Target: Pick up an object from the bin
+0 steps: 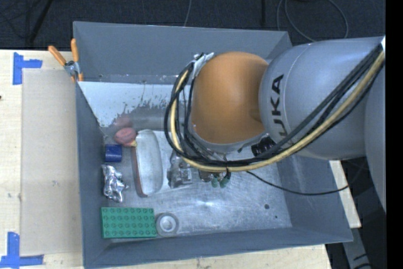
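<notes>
Jaws, whose opening cannot be told under the orange wrist cover (pixel 227 97), are held low in the bin (pixel 87 154), just at 3 o'clock of a clear oval dish (pixel 148 164), where its rim could be gripped

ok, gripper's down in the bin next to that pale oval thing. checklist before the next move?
1. The gripper sits low in the bin, right beside the pale oval thing: ok.
2. Contact between the two: cannot tell, the orange wrist cover hides much of that spot.
3. Left of the oval thing, the pink lump, blue block and crumpled foil lie apart from the gripper: ok.
4. The green studded plate and round cap by the near wall lie apart from the gripper: ok.
5. Something already held: cannot tell.
</notes>
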Tool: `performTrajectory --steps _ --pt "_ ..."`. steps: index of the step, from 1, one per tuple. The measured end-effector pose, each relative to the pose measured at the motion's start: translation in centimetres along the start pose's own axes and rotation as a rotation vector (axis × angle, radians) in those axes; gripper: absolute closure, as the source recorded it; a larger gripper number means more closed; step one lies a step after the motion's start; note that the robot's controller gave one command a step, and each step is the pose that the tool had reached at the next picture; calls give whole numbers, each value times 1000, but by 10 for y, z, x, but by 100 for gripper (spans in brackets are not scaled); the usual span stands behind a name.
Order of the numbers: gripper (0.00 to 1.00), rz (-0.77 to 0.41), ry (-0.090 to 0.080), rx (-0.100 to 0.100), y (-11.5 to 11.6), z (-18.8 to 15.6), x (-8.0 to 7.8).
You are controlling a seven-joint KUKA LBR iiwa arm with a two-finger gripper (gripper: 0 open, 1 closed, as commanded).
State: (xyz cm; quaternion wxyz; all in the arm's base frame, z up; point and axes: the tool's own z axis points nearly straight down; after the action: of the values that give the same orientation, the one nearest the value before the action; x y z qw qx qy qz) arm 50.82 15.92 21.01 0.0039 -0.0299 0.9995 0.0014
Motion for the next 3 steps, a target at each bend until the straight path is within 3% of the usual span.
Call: performTrajectory --steps 1,2,3 --pt "0 -2 8 3 0 5 2" --pt "0 136 18 4 77 86 32" --pt "0 387 5 0 61 138 25"
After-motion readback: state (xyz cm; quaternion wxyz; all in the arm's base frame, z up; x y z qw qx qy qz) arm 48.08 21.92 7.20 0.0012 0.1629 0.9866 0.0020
